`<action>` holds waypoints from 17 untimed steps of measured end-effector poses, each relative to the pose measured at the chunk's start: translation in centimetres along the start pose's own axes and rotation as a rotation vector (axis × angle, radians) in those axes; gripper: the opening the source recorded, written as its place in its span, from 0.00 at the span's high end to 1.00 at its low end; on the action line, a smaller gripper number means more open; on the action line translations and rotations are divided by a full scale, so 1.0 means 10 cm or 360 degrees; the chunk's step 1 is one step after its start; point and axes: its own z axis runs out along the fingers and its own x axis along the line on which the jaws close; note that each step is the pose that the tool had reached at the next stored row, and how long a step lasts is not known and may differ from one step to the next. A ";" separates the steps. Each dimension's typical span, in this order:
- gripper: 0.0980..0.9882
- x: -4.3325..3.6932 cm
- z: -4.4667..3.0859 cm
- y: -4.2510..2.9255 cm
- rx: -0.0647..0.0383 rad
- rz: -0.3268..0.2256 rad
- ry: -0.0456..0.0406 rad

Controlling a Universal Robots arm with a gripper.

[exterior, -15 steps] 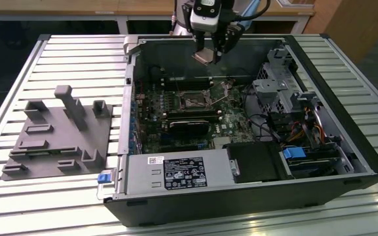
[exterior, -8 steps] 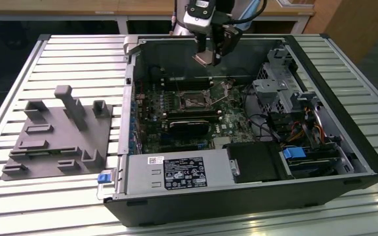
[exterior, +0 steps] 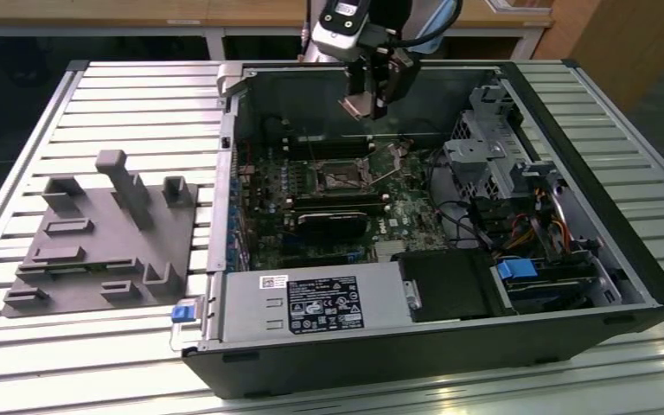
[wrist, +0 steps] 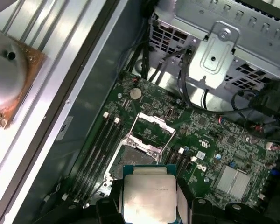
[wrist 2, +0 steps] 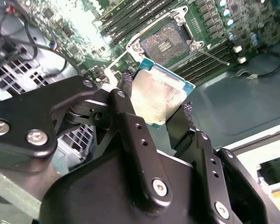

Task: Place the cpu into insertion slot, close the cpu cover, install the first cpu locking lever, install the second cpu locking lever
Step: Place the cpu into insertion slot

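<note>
My gripper (exterior: 373, 97) hangs over the open computer case (exterior: 609, 259), near its back wall, and is shut on the cpu (exterior: 359, 105). In both wrist views the cpu (wrist 2: 156, 95) (wrist: 149, 193) is a small square chip with a pale silver top and a green rim, clamped between two black fingers (wrist 2: 126, 112). Below it on the green motherboard lies the bare insertion slot (wrist 2: 165, 43) (wrist: 133, 154) (exterior: 341, 180). The cpu cover (wrist: 154, 122), a thin silvery frame, stands tilted up at the slot's edge. A thin metal lever (wrist 2: 214, 58) runs beside the slot.
A silver drive cage (exterior: 494, 147) and loose cables (exterior: 482, 225) fill the case at the exterior view's right. A grey power supply box (exterior: 309, 303) sits at the front, with a black module (exterior: 332, 226) on the board. A grey fixture block (exterior: 101, 233) rests on the slatted table.
</note>
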 end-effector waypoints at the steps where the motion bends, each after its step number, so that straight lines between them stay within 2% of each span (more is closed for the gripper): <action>1: 0.50 0.000 0.005 0.000 0.0000 0.0025 -0.0002; 9: 0.50 -0.001 0.033 -0.003 -0.0002 0.0202 -0.0019; 17: 0.50 0.000 0.049 -0.004 -0.0004 0.0312 -0.0029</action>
